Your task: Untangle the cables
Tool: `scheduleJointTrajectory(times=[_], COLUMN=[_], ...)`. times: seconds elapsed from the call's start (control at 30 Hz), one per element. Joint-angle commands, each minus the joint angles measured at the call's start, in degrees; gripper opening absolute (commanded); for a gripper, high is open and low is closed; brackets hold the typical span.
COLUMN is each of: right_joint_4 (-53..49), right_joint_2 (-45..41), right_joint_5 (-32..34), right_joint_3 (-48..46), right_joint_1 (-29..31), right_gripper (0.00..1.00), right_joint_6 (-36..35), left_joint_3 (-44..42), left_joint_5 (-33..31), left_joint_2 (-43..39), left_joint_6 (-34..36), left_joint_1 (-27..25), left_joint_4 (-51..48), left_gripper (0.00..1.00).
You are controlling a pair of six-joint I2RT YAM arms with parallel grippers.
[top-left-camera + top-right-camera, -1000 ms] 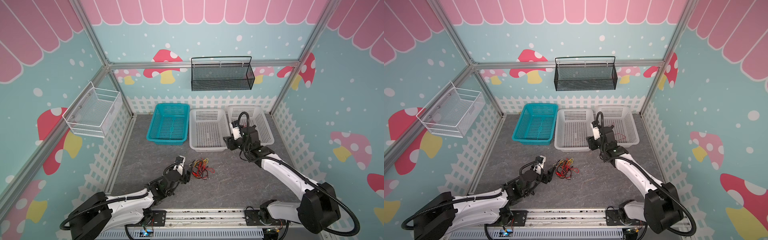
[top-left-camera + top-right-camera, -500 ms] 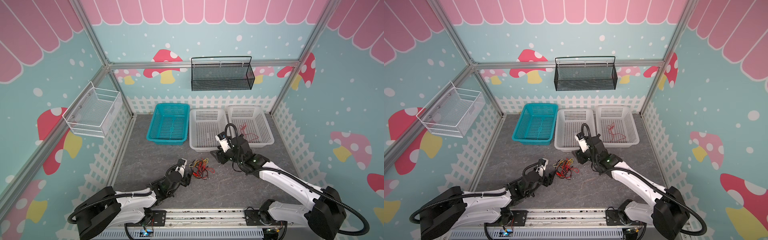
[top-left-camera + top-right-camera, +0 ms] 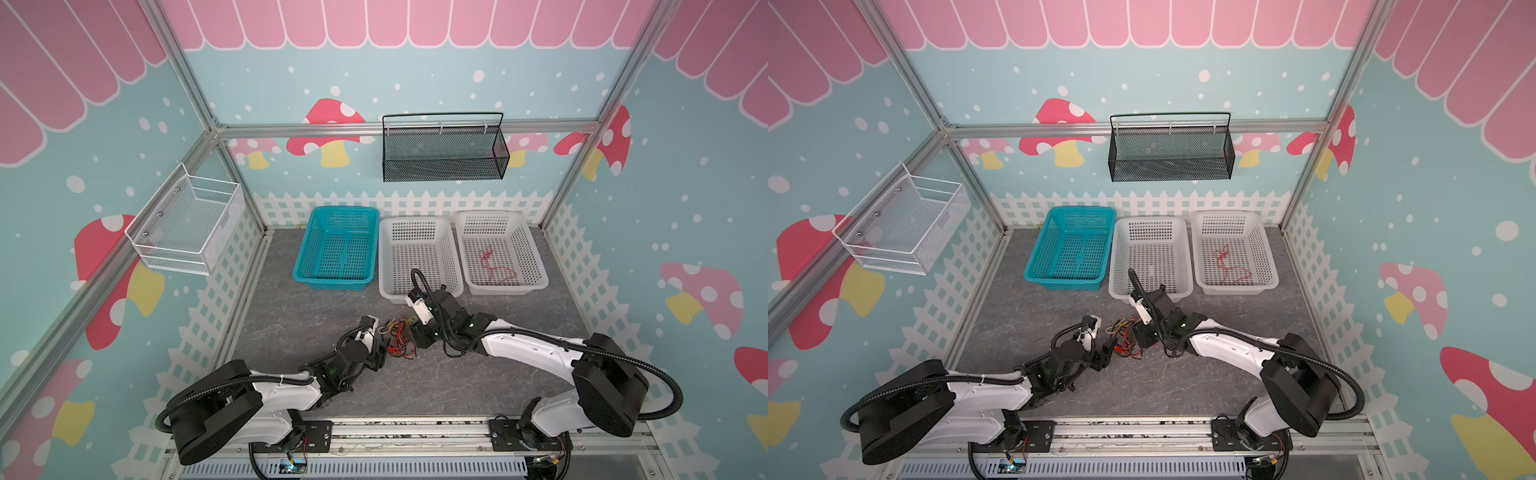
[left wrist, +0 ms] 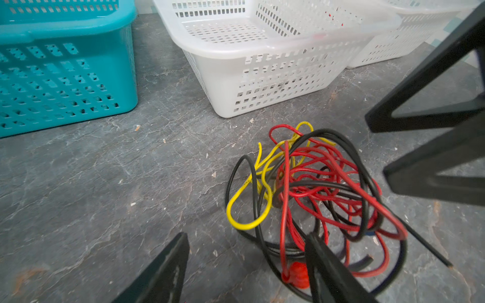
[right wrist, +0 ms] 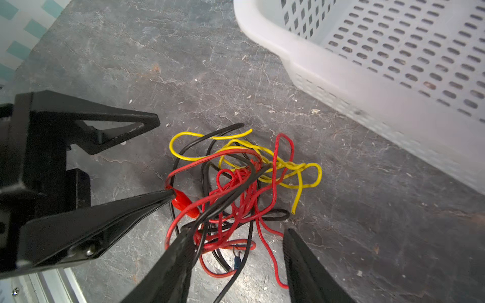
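The cables [image 3: 398,340] [image 3: 1126,338] lie as one knot of red, yellow and black wires on the grey floor between my two grippers. In the left wrist view the cables [image 4: 315,183] sit ahead of my open left gripper [image 4: 248,236], and one fingertip [image 4: 313,240] rests by a red clip at the knot's edge. My right gripper [image 5: 238,230] is open too, straddling the near side of the cables [image 5: 236,181], with red and black strands between its fingers. A separate red cable [image 3: 492,266] lies in the right white basket [image 3: 507,289].
A teal basket [image 3: 332,284] and a middle white basket [image 3: 415,220] stand at the back of the floor, just behind the right wrist. A black mesh basket [image 3: 444,153] hangs on the back wall and a white wire basket [image 3: 187,224] on the left wall.
My right arm has swung from the right white basket down and left to the knot. The left gripper has edged up to the knot and narrowed slightly.
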Motion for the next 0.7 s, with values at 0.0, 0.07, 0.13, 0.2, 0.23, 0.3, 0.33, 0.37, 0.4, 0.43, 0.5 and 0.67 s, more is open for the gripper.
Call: scheduleJointTrajectory(times=[0.0,0.07,0.13,0.2,0.23,0.3,0.33,0.37,0.4,0.43,0.5,0.67], right_joint_4=[3.14,4.04,4.58,4.54,4.37,4.1,4.09,4.21,4.15,4.14,4.33,4.63], right_joint_2=[0.43,0.58,0.93,1.58,1.99,2.75,3.01,3.22,3.31,3.58,3.75,3.36], right_joint_5=[-1.1,-1.8,-2.48,-2.76,-2.75,-2.62,-2.56,-2.46,-2.48,-2.51,-2.33,-2.03], right_joint_3=[0.95,1.04,1.33,1.68,1.82,2.07,1.99,1.93,1.91,1.87,1.75,1.63], right_joint_1=[0.42,0.64,0.93,1.03,1.11,1.18,1.27,1.25,1.33,1.38,1.38,1.47], right_gripper=[0.57,0.57,0.56,0.52,0.49,0.44,0.43,0.4,0.38,0.35,0.26,0.0], right_joint_6=[2.46,2.74,2.84,2.76,2.67,2.75,2.83,2.95,3.08,3.17,3.34,3.21], left_joint_3=[1.17,1.33,1.53,1.5,1.5,1.51,1.52,1.5,1.5,1.5,1.41,1.41], left_joint_5=[-0.01,-0.12,-0.13,-0.14,-0.12,-0.05,-0.05,-0.05,-0.05,-0.01,-0.13,-0.71], left_joint_2=[1.4,2.1,2.55,2.93,3.1,3.24,3.21,3.12,2.99,2.85,2.43,2.4], left_joint_6=[-1.23,-1.19,-1.09,-1.06,-1.05,-1.02,-1.02,-1.06,-1.05,-1.02,-1.01,-0.75], left_joint_1=[0.33,0.33,0.33,0.33,0.33,0.33,0.33,0.33,0.33,0.33,0.33,0.33], left_joint_4=[3.71,4.17,4.43,4.84,4.96,5.14,5.19,5.09,5.04,4.88,4.79,4.9], left_gripper=[0.68,0.66,0.64,0.63,0.61,0.6,0.6,0.59,0.58,0.57,0.53,0.5])
